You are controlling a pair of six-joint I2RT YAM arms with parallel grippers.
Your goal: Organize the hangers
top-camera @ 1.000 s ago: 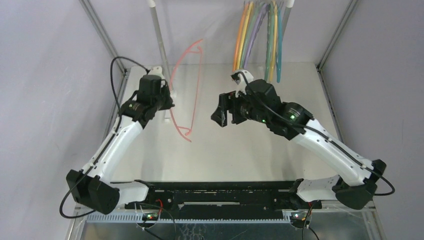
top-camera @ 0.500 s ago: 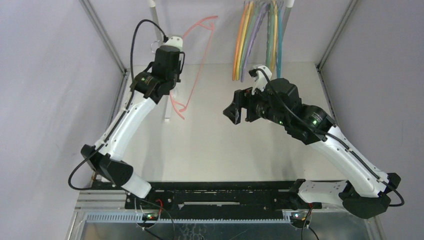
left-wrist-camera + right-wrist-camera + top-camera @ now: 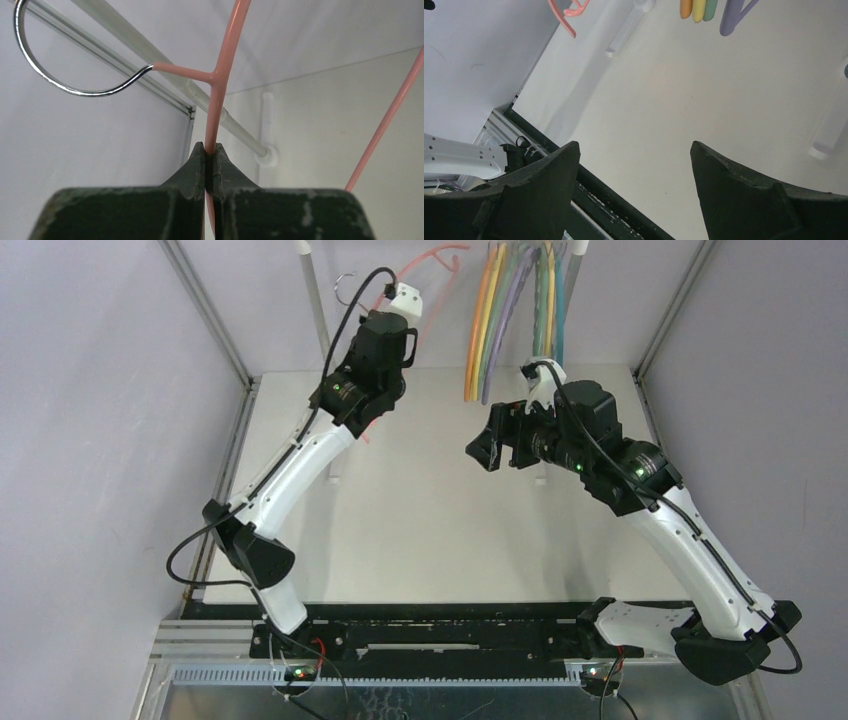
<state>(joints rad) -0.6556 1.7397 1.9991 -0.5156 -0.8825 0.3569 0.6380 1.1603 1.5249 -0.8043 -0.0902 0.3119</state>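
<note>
My left gripper (image 3: 388, 332) is raised high at the back left and is shut on the pink hanger (image 3: 437, 257). In the left wrist view my jaws (image 3: 210, 152) pinch its thin pink stem (image 3: 221, 65) just below the fork, and its metal hook (image 3: 47, 79) hangs free to the left of the rail post (image 3: 200, 100). Several other hangers (image 3: 512, 310), orange, yellow, green, lilac and teal, hang bunched at the back right. My right gripper (image 3: 497, 445) is open and empty below them. In the right wrist view (image 3: 634, 147) only bare table and part of the black base bar lie between its fingers.
The rail frame's upright posts stand at the back left (image 3: 318, 315) and back right (image 3: 578, 248), with white feet on the table (image 3: 626, 27). Metal corner struts (image 3: 205, 310) and grey walls close in both sides. A black base bar (image 3: 430, 625) runs along the near edge.
My left arm has carried the pink hanger up and to the right, toward the rail's top. My right gripper has drifted right and slightly back, still open.
</note>
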